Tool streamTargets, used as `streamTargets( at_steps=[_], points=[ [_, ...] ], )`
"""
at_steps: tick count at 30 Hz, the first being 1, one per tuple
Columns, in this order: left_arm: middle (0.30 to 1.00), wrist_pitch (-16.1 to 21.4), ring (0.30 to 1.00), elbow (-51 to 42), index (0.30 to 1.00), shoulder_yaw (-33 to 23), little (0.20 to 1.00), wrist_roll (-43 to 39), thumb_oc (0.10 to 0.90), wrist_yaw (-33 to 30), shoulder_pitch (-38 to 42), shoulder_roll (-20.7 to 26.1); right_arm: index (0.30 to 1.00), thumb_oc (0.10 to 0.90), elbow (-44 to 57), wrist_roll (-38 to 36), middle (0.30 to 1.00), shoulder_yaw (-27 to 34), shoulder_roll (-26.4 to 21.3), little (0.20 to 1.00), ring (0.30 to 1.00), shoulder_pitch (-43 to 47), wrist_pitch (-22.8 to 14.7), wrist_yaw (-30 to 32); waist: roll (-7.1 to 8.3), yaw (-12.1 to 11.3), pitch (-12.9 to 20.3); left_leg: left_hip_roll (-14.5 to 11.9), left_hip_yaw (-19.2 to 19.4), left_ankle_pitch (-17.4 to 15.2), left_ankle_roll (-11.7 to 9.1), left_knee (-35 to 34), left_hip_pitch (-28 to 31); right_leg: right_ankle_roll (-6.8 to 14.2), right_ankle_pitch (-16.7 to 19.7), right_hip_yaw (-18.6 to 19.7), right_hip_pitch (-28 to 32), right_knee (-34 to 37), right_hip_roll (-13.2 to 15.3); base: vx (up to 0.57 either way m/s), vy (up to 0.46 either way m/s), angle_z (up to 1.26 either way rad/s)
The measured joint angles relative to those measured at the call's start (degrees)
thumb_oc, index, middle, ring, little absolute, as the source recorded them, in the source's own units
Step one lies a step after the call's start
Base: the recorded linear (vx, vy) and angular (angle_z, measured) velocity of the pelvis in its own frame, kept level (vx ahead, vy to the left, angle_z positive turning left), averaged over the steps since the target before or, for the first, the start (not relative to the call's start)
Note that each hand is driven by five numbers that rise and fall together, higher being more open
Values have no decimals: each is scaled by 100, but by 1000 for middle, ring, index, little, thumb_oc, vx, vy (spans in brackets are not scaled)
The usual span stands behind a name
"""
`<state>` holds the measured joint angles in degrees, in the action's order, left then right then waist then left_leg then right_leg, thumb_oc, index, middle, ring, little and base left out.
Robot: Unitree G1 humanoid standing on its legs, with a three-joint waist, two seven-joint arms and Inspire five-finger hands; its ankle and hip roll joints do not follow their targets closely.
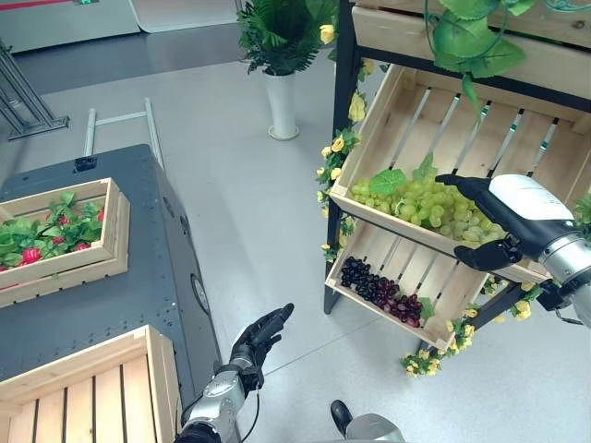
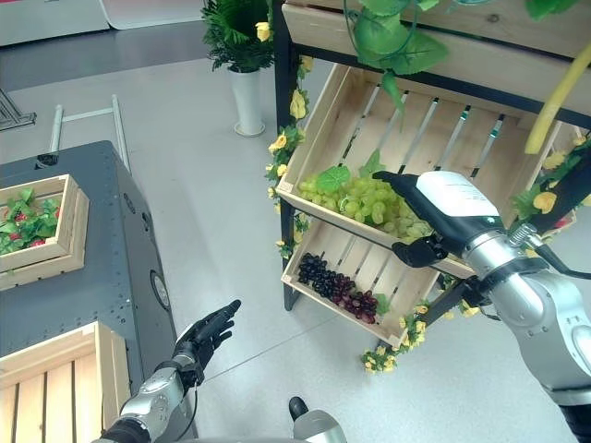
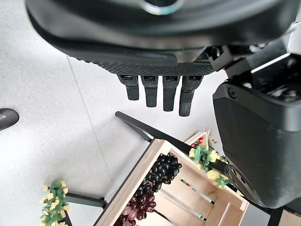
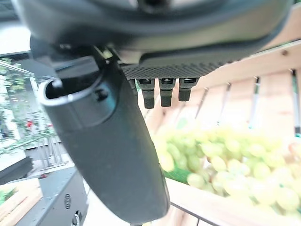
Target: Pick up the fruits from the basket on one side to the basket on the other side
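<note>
Green grapes (image 1: 420, 205) lie heaped in the upper slanted wooden crate (image 1: 517, 138) of a shelf on my right. My right hand (image 1: 480, 208) hovers just over them with its fingers straight and its thumb spread, holding nothing; the grapes (image 4: 235, 169) show pale past its fingers (image 4: 167, 92). Dark grapes (image 1: 379, 291) fill the lower crate (image 1: 434, 277), and they also appear in the left wrist view (image 3: 150, 193). My left hand (image 1: 261, 334) is held beside the dark cart, open and empty. An empty wooden crate (image 1: 83, 392) sits on the dark cart at my left.
A second crate (image 1: 65, 268) with leaves and red fruit (image 1: 32, 254) rests farther back on the dark cart (image 1: 148, 277). A white vase with a fern (image 1: 282, 101) stands on the floor behind. Yellow flowers (image 1: 337, 148) trim the shelf frame.
</note>
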<state>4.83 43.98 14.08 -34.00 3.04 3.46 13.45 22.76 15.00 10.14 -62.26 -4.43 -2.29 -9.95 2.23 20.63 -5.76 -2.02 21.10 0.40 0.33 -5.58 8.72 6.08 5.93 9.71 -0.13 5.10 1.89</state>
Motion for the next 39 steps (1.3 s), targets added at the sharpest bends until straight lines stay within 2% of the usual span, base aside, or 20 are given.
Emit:
streamTargets(
  at_steps=[3, 6, 8, 10, 16, 20, 26, 32, 39],
  points=[
    [900, 21, 900, 42, 900, 0, 900, 1, 800, 6, -90, -31, 900, 800, 67, -25, 900, 81, 68, 900, 900, -1, -465, 204, -19, 13, 31, -3, 58, -8, 4, 0, 22, 7, 6, 59, -4, 0, -10, 12, 7, -10],
    [900, 67, 900, 265, 900, 18, 900, 1, 800, 6, -108, -137, 900, 800, 215, -56, 900, 51, 565, 900, 900, 8, -873, 396, -63, -15, 110, -4, 60, -22, -10, 0, 12, 7, 6, 60, -16, 0, -11, 3, 1, -1],
    [900, 84, 900, 398, 900, 35, 900, -2, 800, 15, -158, -219, 900, 800, 259, -196, 900, -213, 923, 900, 900, 85, -1246, 575, -102, -57, 159, -3, 70, -23, -9, 0, 13, 7, 6, 61, -19, 1, -11, 0, 0, 0],
    [900, 108, 900, 496, 900, 88, 900, -7, 800, 24, -169, -265, 900, 800, 266, -196, 900, -532, 974, 900, 900, 85, -1429, 607, -124, -129, 204, -3, 69, -22, -9, 0, 13, 9, 7, 60, -19, 1, -10, 0, 0, 0],
    [900, 321, 900, 684, 900, 259, 900, -40, 800, 78, -323, -315, 900, 800, -60, -198, 900, -1593, 1626, 900, 900, 49, -1484, 530, -95, -276, 258, -4, 56, -3, 12, 0, 12, 14, 11, 44, -16, 1, 3, -3, -10, 0],
    [900, 380, 900, 907, 900, 442, 900, -31, 800, 85, -326, -342, 900, 800, -506, -195, 900, -2123, 1787, 900, 900, 43, -1423, 424, -70, -339, 271, -4, 19, 11, -3, 0, -3, 10, 8, 21, -14, 1, 17, -8, -31, 5],
    [900, 424, 900, 1131, 900, 466, 900, -10, 800, 83, -348, -385, 900, 800, -1087, -173, 900, -2520, 2072, 900, 900, 18, -1394, 476, -65, -439, 270, -5, -42, 14, -5, 0, -1, -5, -4, -98, 16, 2, 37, -16, -42, 5],
    [900, 486, 900, 1446, 900, 464, 900, 63, 800, 60, -354, -418, 900, 800, -1478, -130, 900, -3029, 2289, 900, 900, 30, -1394, 815, -56, -620, 276, -19, -182, 18, 1, 0, -22, -33, -26, -247, 58, 6, 50, -39, -70, 11],
    [900, 420, 900, 1978, 900, 300, 900, 369, 800, 57, -392, -403, 900, 800, -2405, 61, 900, -3696, 2727, 900, 900, 188, -1365, 1070, 10, -982, 313, -58, -334, 73, -49, 1, -62, -70, -49, -442, 79, 22, 36, -21, -75, 12]
  ],
)
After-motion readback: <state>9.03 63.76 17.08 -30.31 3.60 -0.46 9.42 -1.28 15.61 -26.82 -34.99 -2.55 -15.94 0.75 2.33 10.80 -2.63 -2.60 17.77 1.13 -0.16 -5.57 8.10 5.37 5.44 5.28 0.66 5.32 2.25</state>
